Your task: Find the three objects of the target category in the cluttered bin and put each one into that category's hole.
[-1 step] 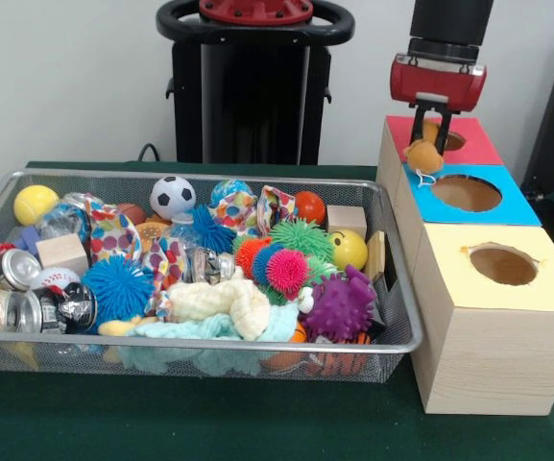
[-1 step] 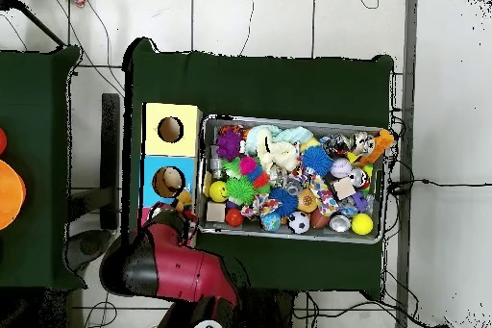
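Tan plush toy point(image 1: 422, 154) hangs clamped in the jaws point(image 1: 430, 123) of the vertical arm above the red box point(image 1: 473, 146).

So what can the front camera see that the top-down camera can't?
Only the front view clearly shows the gripper holding a small tan plush toy at the edge between the red box and blue box.

Only the overhead view shows the floor tiles and cables around the table.

Both show the wire bin of toys and the yellow box.

A dark green table point(image 1: 209, 427) is seen. On it are set a wire mesh bin point(image 1: 257, 351) and, just beside it, a row of three wooden boxes point(image 1: 493, 346).
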